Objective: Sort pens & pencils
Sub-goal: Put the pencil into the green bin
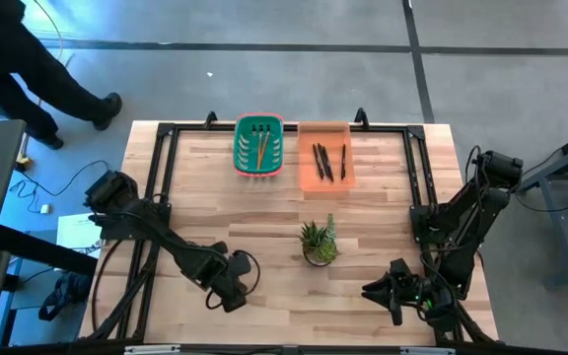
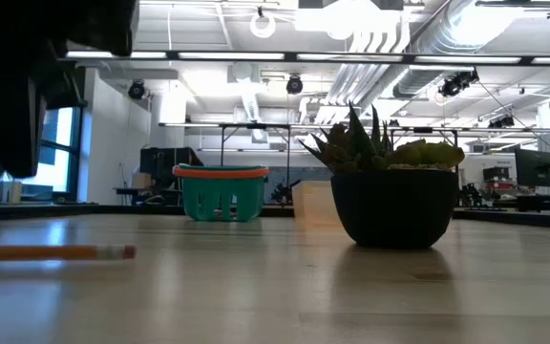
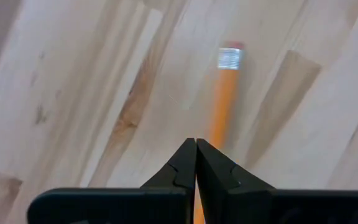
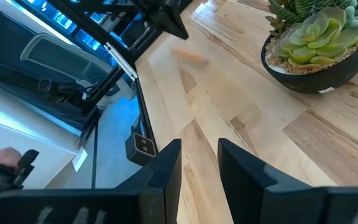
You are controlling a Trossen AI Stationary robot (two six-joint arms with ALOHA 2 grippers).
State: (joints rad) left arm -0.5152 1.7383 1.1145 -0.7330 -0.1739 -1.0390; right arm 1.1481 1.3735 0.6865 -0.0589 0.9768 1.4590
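One orange pencil (image 3: 224, 99) with a metal band and an eraser lies on the wooden table near its front left; it also shows in the low view (image 2: 55, 253). My left gripper (image 3: 196, 142) is shut just above it, pointing steeply down, with nothing between its fingers. At the far edge, a green basket (image 1: 258, 119) holds pencils (image 1: 261, 148) and an orange tray (image 1: 309, 133) holds black pens (image 1: 323, 161). My right gripper (image 4: 199, 146) waits open at the front right (image 1: 378, 293), holding nothing.
A potted succulent (image 1: 319, 242) in a dark bowl stands mid-table, between the two arms and in front of the tray. A black frame runs along the table's edges. A person (image 1: 28, 69) stands beyond the far left corner.
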